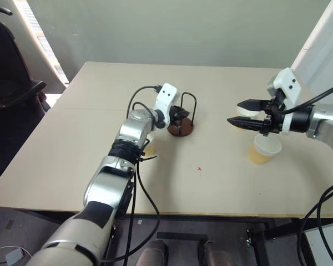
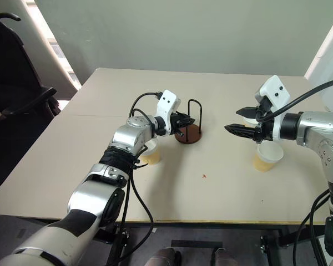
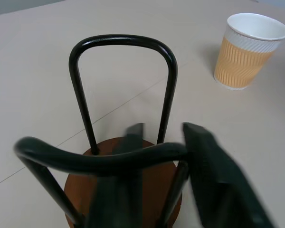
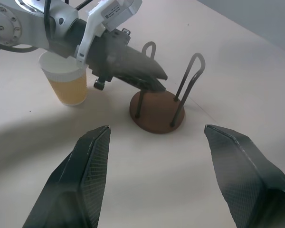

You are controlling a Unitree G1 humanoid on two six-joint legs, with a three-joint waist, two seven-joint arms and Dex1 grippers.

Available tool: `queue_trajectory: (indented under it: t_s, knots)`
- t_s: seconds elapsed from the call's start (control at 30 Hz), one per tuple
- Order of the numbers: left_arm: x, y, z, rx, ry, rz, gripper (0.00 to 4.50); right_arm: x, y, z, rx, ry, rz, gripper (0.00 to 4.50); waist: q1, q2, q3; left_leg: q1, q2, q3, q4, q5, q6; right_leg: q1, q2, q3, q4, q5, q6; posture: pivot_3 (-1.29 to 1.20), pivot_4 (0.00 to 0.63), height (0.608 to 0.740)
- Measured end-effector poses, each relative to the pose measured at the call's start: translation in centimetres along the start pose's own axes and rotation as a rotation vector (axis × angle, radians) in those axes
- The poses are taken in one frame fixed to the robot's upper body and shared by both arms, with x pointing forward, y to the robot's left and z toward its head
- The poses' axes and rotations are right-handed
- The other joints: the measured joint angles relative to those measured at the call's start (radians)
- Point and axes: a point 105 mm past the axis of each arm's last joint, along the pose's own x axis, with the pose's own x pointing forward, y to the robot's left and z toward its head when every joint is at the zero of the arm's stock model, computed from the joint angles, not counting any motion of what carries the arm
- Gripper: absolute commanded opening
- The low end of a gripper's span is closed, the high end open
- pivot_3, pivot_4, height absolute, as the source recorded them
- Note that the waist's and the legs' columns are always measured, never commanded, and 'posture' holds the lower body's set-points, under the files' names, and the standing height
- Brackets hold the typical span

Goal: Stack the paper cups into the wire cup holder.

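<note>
Pale and bare but for the task's things, the desk stands before a grey-green wall. Just left of its middle, one of the paper cups stands upright just beside the left forearm. Next, near the desk's middle, the left pincer sits at the near loop of the wire cup holder, with one upright of that loop inside it; whether it has clamped on the wire I cannot tell. The holder stands upright and holds no cup. Toward the right edge, the right pincer hovers with its jaws apart and empty, above and between two more cups: one on the near side, one partly hidden behind it. The step in hand looks like steadying the holder before the first cup goes in. The next move likely calls for the right pincer to come down on a cup's rim, carry it across and lower it between the loops without meeting the left pincer.
</note>
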Motion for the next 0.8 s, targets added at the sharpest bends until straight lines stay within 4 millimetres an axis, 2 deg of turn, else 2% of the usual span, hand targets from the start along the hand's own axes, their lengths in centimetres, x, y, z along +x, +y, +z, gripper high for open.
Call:
queue_trajectory:
  t_s: [0.03,0.2,0.37,0.47,0.67,0.8]
  knots:
    - [0.0,-0.1,0.1,0.001,-0.002,-0.012,0.04,0.0,0.0,0.0,0.000,0.000,0.000,3.28,0.000,0.000,0.000,-0.001,0.000,0.000,0.001,0.000,0.000,0.000,0.000,0.000,0.000,0.000,0.000,0.00,0.150,0.740]
    - [-0.3,-0.8,0.4,0.014,-0.014,-0.065,0.04,0.0,0.1,0.0,0.000,-0.002,0.004,3.28,0.000,0.000,0.000,-0.003,0.000,0.000,0.004,0.000,0.001,-0.001,0.000,0.000,0.000,0.000,0.001,0.00,0.150,0.740]
    - [-1.5,-1.3,0.6,0.047,-0.037,-0.147,0.04,-0.4,-0.1,0.2,-0.027,0.004,-0.005,3.28,0.001,0.000,0.000,-0.003,0.000,0.000,0.004,0.000,0.001,-0.001,0.000,0.000,0.000,0.000,0.001,0.00,0.150,0.740]
    - [-2.6,-3.2,1.1,0.093,-0.055,-0.282,0.04,-1.4,0.0,0.1,-0.040,0.028,0.010,3.28,0.004,0.000,0.000,-0.004,-0.001,0.000,0.004,0.000,0.002,-0.001,0.000,0.000,-0.001,0.000,0.002,0.00,0.150,0.740]
    - [-4.9,-6.8,2.3,0.156,-0.074,-0.523,0.04,-5.0,0.2,0.6,-0.065,0.082,0.055,3.28,0.009,0.000,0.000,-0.005,-0.001,0.000,0.004,-0.001,0.002,-0.001,0.000,0.001,-0.001,-0.001,0.002,0.00,0.150,0.740]
    - [-5.9,-8.6,2.3,0.172,-0.062,-0.633,0.04,-5.8,0.6,0.8,-0.061,0.093,0.079,3.28,0.008,0.000,0.000,-0.003,-0.001,0.000,0.004,-0.001,0.002,-0.001,0.000,0.001,0.000,-0.001,0.002,0.00,0.150,0.740]
